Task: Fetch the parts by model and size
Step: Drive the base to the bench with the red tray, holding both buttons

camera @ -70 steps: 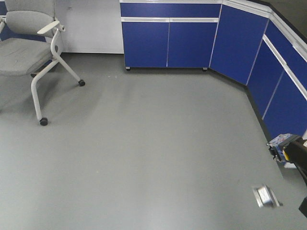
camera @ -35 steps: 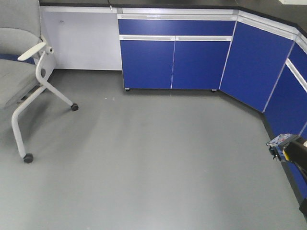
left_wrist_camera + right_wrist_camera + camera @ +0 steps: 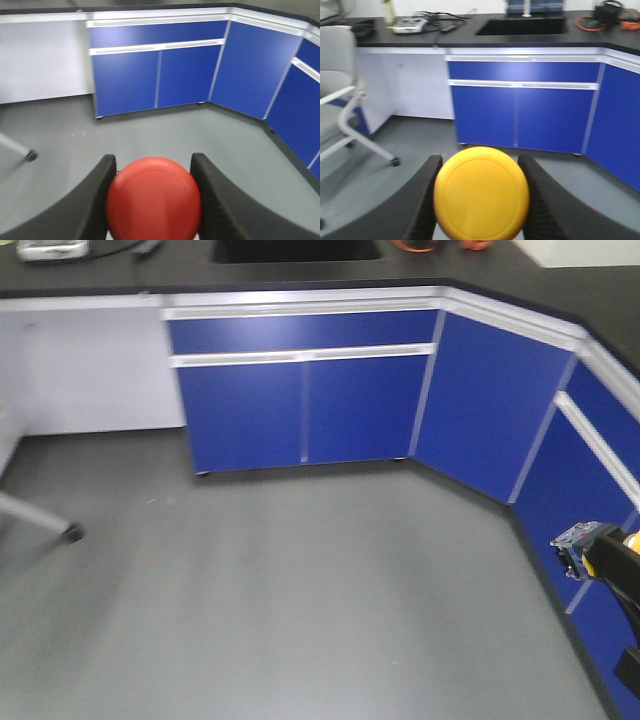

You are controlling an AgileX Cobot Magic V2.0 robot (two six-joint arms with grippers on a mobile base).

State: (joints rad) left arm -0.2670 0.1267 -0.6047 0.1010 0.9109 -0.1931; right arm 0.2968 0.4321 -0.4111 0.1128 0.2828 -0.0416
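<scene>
- The left end effector [image 3: 152, 160] is closed and empty, with one black finger on each side of its round red cap
- The right end effector [image 3: 479, 160] is closed and empty the same way, with a finger on the left and a finger on the right of its yellow cap
- Both end effectors are held up in the air above the grey floor [image 3: 300, 590]
- Blue cupboards [image 3: 305, 405] stand at the far side and run along the right
- A black surface [image 3: 460, 39] lies on top of them, with a black mat lying on it and cables [image 3: 437, 20] left of the mat
- A grey chair [image 3: 335, 55] stands on the left
</scene>
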